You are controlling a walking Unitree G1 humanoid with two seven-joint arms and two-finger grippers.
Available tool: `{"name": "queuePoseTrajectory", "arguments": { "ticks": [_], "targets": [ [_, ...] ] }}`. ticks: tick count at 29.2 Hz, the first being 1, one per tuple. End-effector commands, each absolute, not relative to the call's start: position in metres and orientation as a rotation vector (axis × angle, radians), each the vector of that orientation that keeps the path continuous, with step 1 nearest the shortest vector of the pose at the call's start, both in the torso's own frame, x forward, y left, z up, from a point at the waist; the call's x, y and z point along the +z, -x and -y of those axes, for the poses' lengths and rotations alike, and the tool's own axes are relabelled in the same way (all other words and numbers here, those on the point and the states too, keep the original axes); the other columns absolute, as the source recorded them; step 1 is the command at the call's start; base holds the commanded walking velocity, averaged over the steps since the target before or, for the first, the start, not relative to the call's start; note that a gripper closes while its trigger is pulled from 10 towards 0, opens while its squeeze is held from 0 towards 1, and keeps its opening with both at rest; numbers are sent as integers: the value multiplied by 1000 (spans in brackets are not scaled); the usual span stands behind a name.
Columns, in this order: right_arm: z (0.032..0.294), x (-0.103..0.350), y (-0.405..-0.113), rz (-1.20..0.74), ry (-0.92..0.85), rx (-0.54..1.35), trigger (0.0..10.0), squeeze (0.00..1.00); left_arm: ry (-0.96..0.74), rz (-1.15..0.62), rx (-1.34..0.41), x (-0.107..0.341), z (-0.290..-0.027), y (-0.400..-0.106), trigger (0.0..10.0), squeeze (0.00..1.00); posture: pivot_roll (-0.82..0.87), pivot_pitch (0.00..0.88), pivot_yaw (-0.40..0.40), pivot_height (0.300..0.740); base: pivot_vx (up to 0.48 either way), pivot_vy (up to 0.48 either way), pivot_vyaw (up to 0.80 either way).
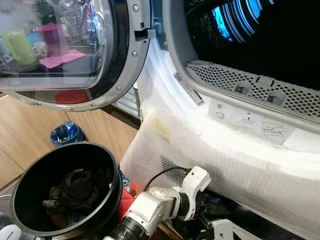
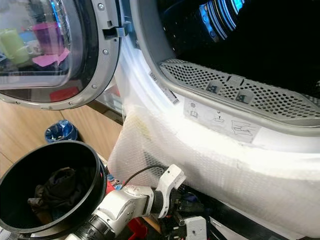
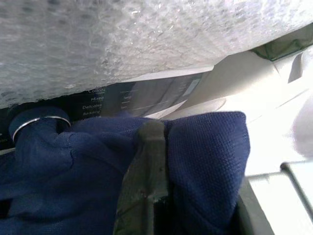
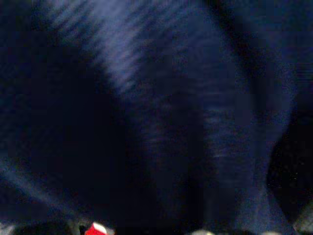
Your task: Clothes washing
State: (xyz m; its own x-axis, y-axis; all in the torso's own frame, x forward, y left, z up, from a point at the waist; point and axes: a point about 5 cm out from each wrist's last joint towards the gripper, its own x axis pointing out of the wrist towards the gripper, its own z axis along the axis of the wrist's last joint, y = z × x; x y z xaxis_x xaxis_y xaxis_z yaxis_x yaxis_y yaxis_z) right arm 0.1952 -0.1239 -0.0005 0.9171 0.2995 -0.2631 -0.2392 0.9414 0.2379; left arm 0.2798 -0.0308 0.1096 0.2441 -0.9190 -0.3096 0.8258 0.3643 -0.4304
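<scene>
**Laundry corner of a home**

Front-loading washer, door (image 1: 75, 50) swung open, dark drum (image 1: 280, 35) with perforated rim. Bubble wrap (image 1: 235, 160) over the machine's front. Programme labels (image 3: 95, 100) reading "Cotton", "Mixed", "Delicates". Black basket (image 1: 65, 190) holding dark clothes. Wood floor (image 1: 100, 127). Cups (image 1: 20, 45) reflected in the door glass.

We see a navy knit garment (image 3: 205, 161), a black bucket (image 1: 30, 190) holding dark brown clothes (image 1: 75, 190), clear bubble wrap (image 1: 240, 165) over a white machine, and pale wooden flooring (image 1: 100, 127).
</scene>
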Motion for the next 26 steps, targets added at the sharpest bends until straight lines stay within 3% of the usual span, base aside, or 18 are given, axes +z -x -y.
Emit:
{"name": "queuePoseTrajectory", "arguments": {
  "ticks": [1, 4, 5, 6, 7, 26],
  "targets": [
    [127, -4, -193, -306, -231, 231, 10000, 0, 203, -541, -1221, 118, 37, -280, 0, 0, 20, 114, 92, 740, 0, 0, 0],
    [128, -6, -194, -303, -236, 204, 10000, 0, 204, -543, -1218, 118, 37, -281, 0, 0, 20, 114, 92, 740, 0, 0, 0],
    [129, -8, -194, -303, -232, 188, 9294, 0, 204, -544, -1214, 118, 37, -281, 0, 0, 20, 114, 92, 740, 0, 0, 0],
    [129, -8, -194, -303, -232, 188, 9294, 0, 204, -544, -1214, 118, 37, -281, 0, 0, 20, 114, 92, 740, 0, 0, 0],
    [131, -10, -194, -307, -228, 169, 0, 0, 206, -546, -1210, 118, 37, -281, 0, 0, 20, 114, 92, 740, 0, 0, 0],
    [140, -15, -199, -288, -207, 94, 0, 0, 221, -547, -1202, 122, 36, -283, 0, 0, 39, 121, 94, 740, 0, 0, 0]
  ]
}}
